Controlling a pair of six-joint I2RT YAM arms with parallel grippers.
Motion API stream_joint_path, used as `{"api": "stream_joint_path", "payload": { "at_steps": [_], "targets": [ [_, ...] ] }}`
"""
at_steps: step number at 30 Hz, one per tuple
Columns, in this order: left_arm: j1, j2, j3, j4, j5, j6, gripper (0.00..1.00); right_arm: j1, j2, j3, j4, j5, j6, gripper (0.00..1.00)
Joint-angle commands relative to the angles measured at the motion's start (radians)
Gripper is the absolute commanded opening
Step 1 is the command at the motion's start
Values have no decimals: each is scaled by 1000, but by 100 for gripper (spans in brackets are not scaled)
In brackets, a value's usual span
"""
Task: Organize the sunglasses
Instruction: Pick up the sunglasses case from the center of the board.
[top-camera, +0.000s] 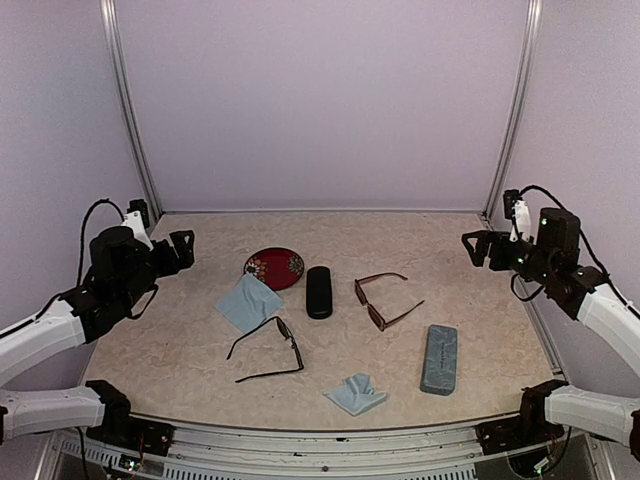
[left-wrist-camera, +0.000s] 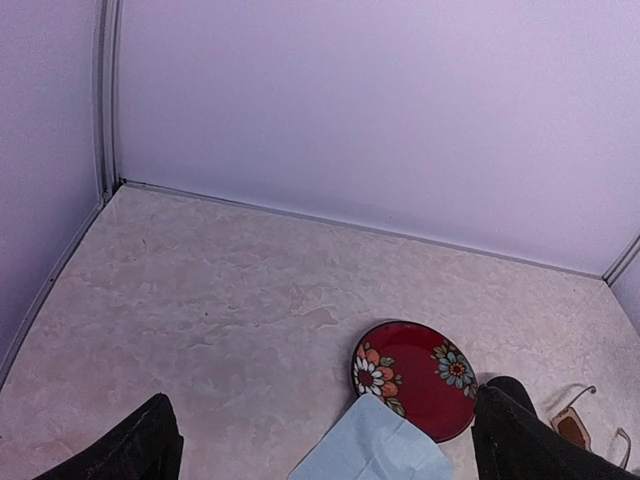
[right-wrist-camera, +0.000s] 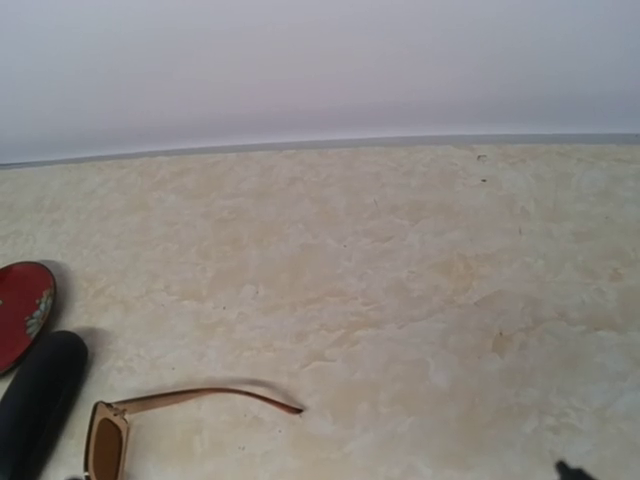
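1. On the table (top-camera: 180, 340), we find the black-framed sunglasses (top-camera: 288, 336) near the front, the reddish-brown sunglasses (top-camera: 368, 303) right of a black case (top-camera: 319, 292).
2. We see left gripper (top-camera: 185, 250) and right gripper (top-camera: 472, 248) aloft, jaws wide apart, empty.

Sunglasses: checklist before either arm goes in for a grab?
1. Black sunglasses in plain view, arms unfolded: ok.
2. Brown sunglasses apart from the black case: ok.
3. Left gripper open and empty: ok.
4. Right gripper open: ok.
5. Cases open to take glasses: not ok; the black case and the grey case both look shut.
6. Both arms raised off to the sides, touching nothing: ok.
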Motion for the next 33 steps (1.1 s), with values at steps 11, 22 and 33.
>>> {"api": "stream_joint_path", "payload": {
  "at_steps": [11, 22, 33],
  "targets": [
    [-32, -17, -19, 4, -42, 18, 99, 35, -3, 43, -71, 47, -12, 100],
    [-148, -10, -37, -13, -197, 23, 99, 377, 68, 23, -241, 344, 179, 100],
    [-163, 10, -43, 1, -194, -12, 99, 686, 209, 50, -601, 616, 658, 100]
  ]
}}
